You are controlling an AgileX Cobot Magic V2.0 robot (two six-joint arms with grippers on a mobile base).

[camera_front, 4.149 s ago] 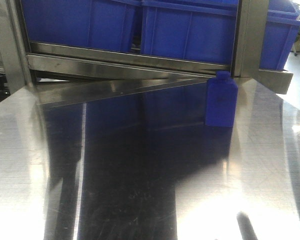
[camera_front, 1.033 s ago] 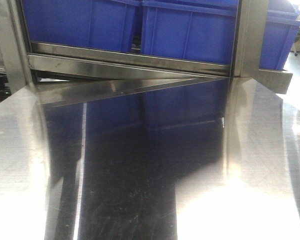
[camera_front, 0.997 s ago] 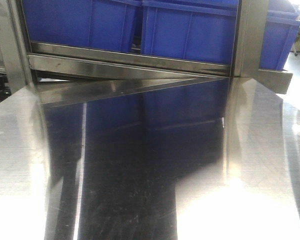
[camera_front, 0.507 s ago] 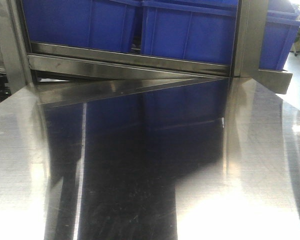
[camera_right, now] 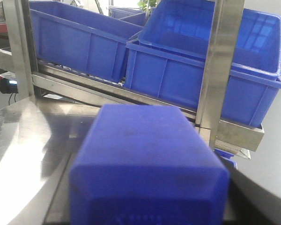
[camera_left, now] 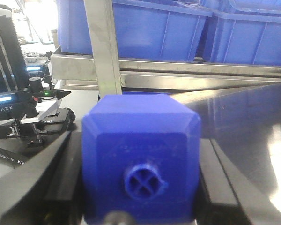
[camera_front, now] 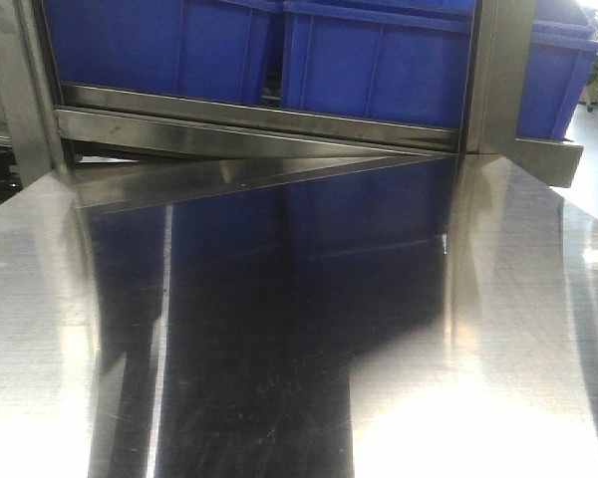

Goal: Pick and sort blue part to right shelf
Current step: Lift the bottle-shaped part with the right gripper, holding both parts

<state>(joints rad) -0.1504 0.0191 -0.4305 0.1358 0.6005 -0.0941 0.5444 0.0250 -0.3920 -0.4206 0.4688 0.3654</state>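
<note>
In the left wrist view a blue part [camera_left: 140,154], a blocky bottle shape with a round cross-marked neck facing the camera, sits between the black fingers [camera_left: 61,180] of my left gripper [camera_left: 140,192], which is shut on it. In the right wrist view a second blue part [camera_right: 150,159] fills the lower frame, held in my right gripper [camera_right: 150,208], whose fingers are mostly hidden behind it. The right shelf [camera_right: 234,133], a steel rack with large blue bins [camera_right: 196,79], stands just ahead. In the front view no gripper or blue part shows.
The shiny steel tabletop [camera_front: 279,349] runs up to the rack's front bar [camera_front: 259,124] and upright post [camera_front: 498,70]. Blue bins [camera_front: 379,70] fill the rack. Dark equipment marked ARX [camera_left: 11,101] stands left. A small blue piece [camera_right: 225,162] lies under the shelf bar.
About four seconds ago a blue part stood on the tabletop by the right post. It is gone from the table since one second ago. Nothing has moved in the front view since.
</note>
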